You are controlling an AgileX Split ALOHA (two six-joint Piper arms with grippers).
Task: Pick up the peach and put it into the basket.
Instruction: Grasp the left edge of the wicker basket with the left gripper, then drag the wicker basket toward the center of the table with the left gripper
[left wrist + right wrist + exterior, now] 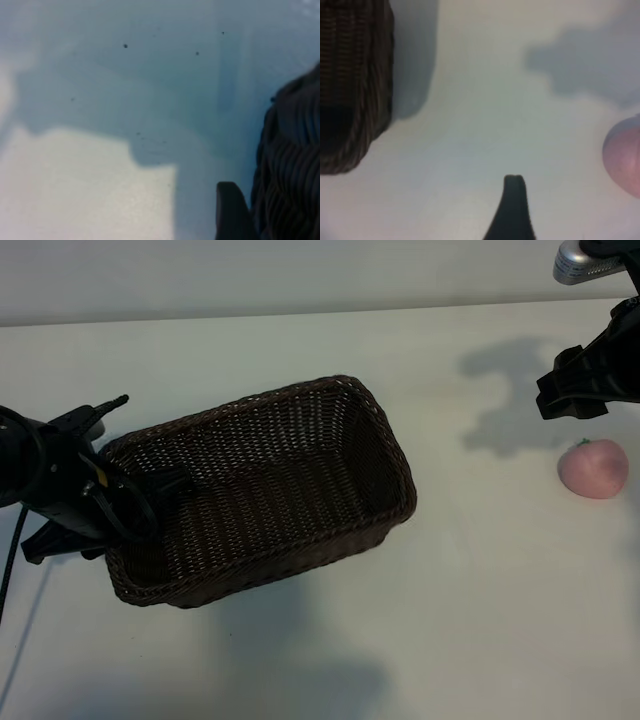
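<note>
The dark-brown wicker basket (270, 490) lies slantwise left of the table's middle, with nothing in it. My left gripper (118, 508) is at the rim of the basket's left end, and the left wrist view shows the wicker wall (292, 165) close beside it. The pale-pink peach (593, 468) rests on the table at the far right, well apart from the basket. My right gripper (578, 392) hovers just behind and above the peach, open and holding nothing. The right wrist view has the peach (626, 161) at its edge and a basket corner (355, 85) farther off.
The white table top (480, 600) stretches bare between basket and peach and along the front. A grey camera mount (590, 260) shows at the top right corner. A black cable (12, 560) hangs by the left arm.
</note>
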